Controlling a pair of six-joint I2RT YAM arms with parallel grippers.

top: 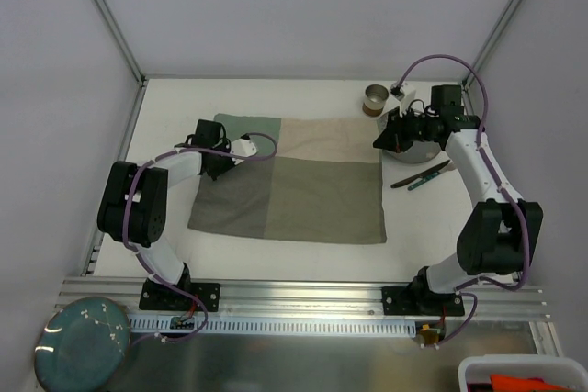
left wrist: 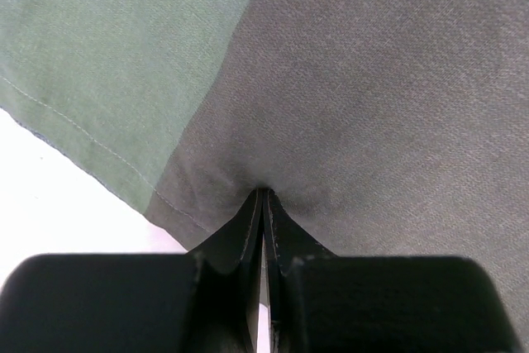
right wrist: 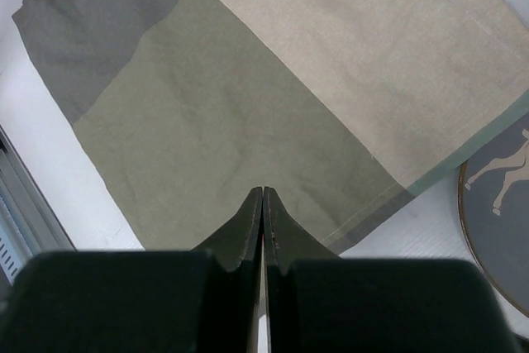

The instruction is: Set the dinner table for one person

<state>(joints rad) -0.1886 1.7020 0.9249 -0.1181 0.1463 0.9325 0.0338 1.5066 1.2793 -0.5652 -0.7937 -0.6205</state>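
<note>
Currently the table is lying beneath both end effectors and stretching past their fingertips on every side. It is showing as a flat, matte-white slab with thin aluminium bars running along its edges.

Judgement: it is reading as rigid, heavy and fixed. It is offering no place to take hold, and none is needed, since it is serving as the surface things get set on. Its smooth face is probably letting cloth and crockery slide easily.

The left end effector is sitting closed, with its tips pressing into the patchwork mat near the mat's left edge. Bare table is showing just beside the fingers. Cloth is puckering at the tips; whether a fold is caught I cannot tell.

The right end effector is also closed and is holding nothing. It is hovering over the mat's right edge, with a plate resting on the table just beside it. A few utensils are lying on the near side of that plate. Beyond the fingertips a small cup is standing near the far edge.
</note>
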